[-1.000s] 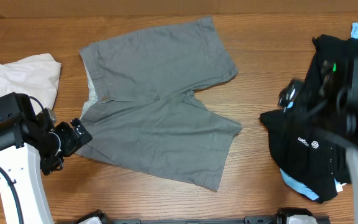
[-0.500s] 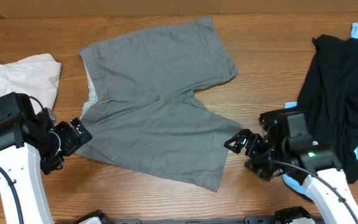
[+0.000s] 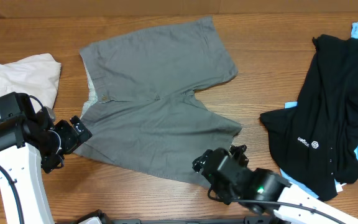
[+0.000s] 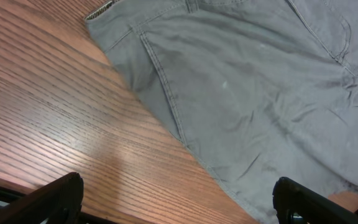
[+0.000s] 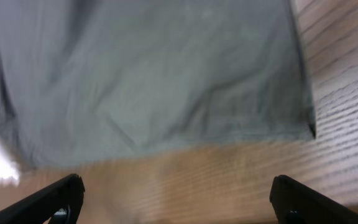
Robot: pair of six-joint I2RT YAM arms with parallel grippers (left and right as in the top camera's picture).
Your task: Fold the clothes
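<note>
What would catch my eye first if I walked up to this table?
The grey shorts lie spread flat in the middle of the wooden table. At the right black clothes are heaped, at the left cream shorts. The open left end effector and right end effector flank the grey shorts.

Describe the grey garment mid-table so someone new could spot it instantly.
On the wooden table, between the cream garment at the left edge and the black pile on the right, lie the grey shorts. They are spread flat, waistband left, legs pointing right. They alone are mid-grey and not bunched up.
</note>
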